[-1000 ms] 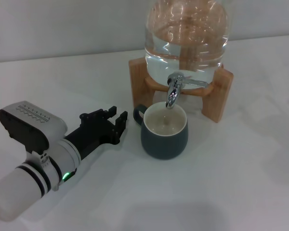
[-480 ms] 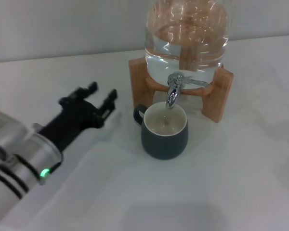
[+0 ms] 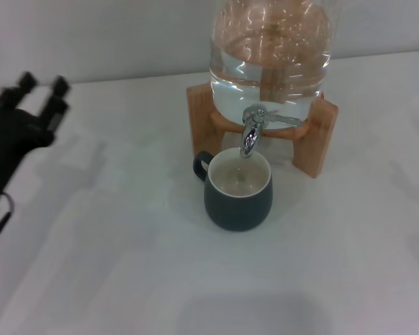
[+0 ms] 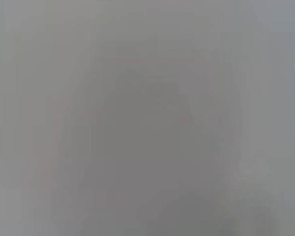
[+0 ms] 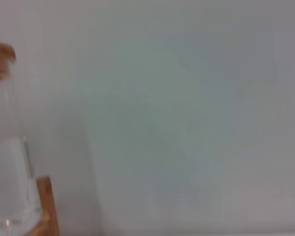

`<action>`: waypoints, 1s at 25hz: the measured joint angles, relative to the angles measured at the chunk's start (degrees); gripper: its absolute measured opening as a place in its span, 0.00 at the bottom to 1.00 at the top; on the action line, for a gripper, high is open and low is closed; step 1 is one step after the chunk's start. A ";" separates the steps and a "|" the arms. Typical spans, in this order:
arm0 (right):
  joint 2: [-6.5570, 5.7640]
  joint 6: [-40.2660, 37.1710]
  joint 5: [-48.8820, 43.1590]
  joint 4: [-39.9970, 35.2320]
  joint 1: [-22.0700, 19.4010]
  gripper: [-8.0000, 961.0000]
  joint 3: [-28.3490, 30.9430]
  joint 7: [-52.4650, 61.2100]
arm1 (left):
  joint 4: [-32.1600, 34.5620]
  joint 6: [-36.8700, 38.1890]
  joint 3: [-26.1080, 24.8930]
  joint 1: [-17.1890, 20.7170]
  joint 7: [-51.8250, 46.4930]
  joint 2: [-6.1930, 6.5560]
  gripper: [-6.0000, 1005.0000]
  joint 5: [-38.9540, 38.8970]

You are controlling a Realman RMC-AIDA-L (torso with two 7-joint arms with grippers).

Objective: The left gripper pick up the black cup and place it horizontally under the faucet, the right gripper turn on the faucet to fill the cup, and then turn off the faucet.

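White tabletop against a pale wall; the jar sits on a wooden stand at 12 o'clock in the head view, about half full. Cup stands upright on the table directly below the faucet, rim up, handle toward 10 o'clock, apart from the stand's front leg. No stream visible from the spout; whether there is water in the cup I cannot tell. Left gripper is at 9 o'clock, well apart from the cup, raised off the table, prongs spread and holding nothing. Left wrist view shows only blank grey. Right gripper is not in the head view; its wrist view shows the jar's edge and a corner of the stand, so I judge it sits off to the side of the jar; its fingers are not shown, cannot tell. Judged step: cup is placed, faucet lever next. Risks: right gripper pushing the lever too hard could shift the jar on its stand and move the spout off the cup; a late shut-off would overflow the squat cup; an approach from the side could clip the stand.
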 joint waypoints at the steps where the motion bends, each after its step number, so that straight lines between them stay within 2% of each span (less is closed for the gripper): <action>1: -0.10 0.00 -1.01 -0.16 0.04 0.89 0.01 0.53 | 0.50 -0.86 -1.09 0.31 -0.54 0.15 0.56 -0.01; 5: 0.03 4.77 -2.11 -1.66 -0.51 0.89 -0.61 1.60 | 4.83 -3.34 -3.80 0.52 -3.57 0.44 0.56 -0.24; 10: 2.08 17.38 -2.46 -7.91 -1.11 0.89 -1.91 5.71 | 10.45 -5.12 -5.24 0.18 -6.92 0.55 0.56 -0.58; 13: 2.23 20.47 -2.44 -9.44 -1.27 0.89 -4.96 7.75 | 12.54 -6.50 -5.66 -0.04 -7.51 0.56 0.56 -0.82; 16: 2.28 21.28 -1.66 -10.67 -1.69 0.89 -12.42 8.75 | 13.28 -6.73 -5.96 -0.12 -8.72 0.66 0.57 -1.24; 20: 2.39 20.62 -1.25 -10.66 -1.16 0.89 -16.36 8.75 | 15.40 -7.85 -5.99 -0.60 -10.84 1.12 0.57 -1.72; 25: 2.44 16.97 2.27 -10.74 -0.04 0.89 -23.57 8.59 | 17.17 -8.89 -6.00 -0.78 -11.83 1.08 0.57 -2.80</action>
